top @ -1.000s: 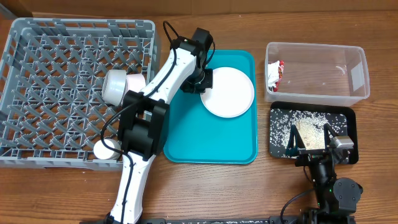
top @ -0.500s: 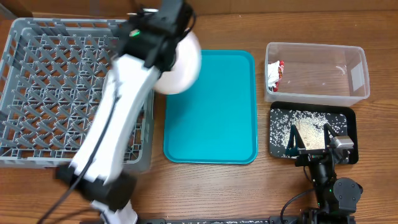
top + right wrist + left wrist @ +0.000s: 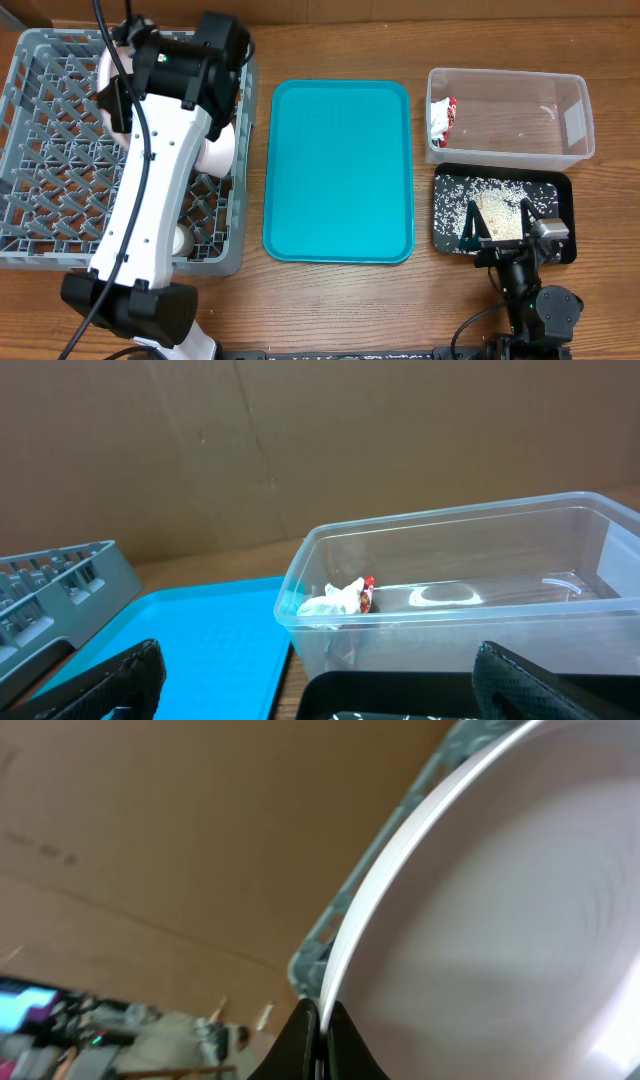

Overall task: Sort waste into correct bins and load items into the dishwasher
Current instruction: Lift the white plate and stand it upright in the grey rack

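Note:
My left gripper (image 3: pixel 318 1038) is shut on the rim of the large white plate (image 3: pixel 500 920). In the overhead view it holds the plate (image 3: pixel 106 100) on edge over the back of the grey dish rack (image 3: pixel 50 150). The small bowl (image 3: pixel 217 152) and the saucer (image 3: pixel 183 238) show in the rack, partly hidden by the arm. The red-and-white wrapper (image 3: pixel 441 118) lies in the clear tub (image 3: pixel 560 150). Rice and tan scraps (image 3: pixel 495 212) lie in the black tray (image 3: pixel 560 190). My right gripper (image 3: pixel 500 232) is open and empty over the black tray's front.
The flat teal tray (image 3: pixel 340 170) lies bare between the rack and the bins. The right wrist view shows the tub (image 3: pixel 450 610), the wrapper (image 3: pixel 345 598), the teal tray (image 3: pixel 200 630) and a rack corner (image 3: pixel 60 575). A cardboard wall stands behind.
My left arm lifted the plate off the teal tray and swung it left over the rack, turning it on edge. The right arm has not moved.

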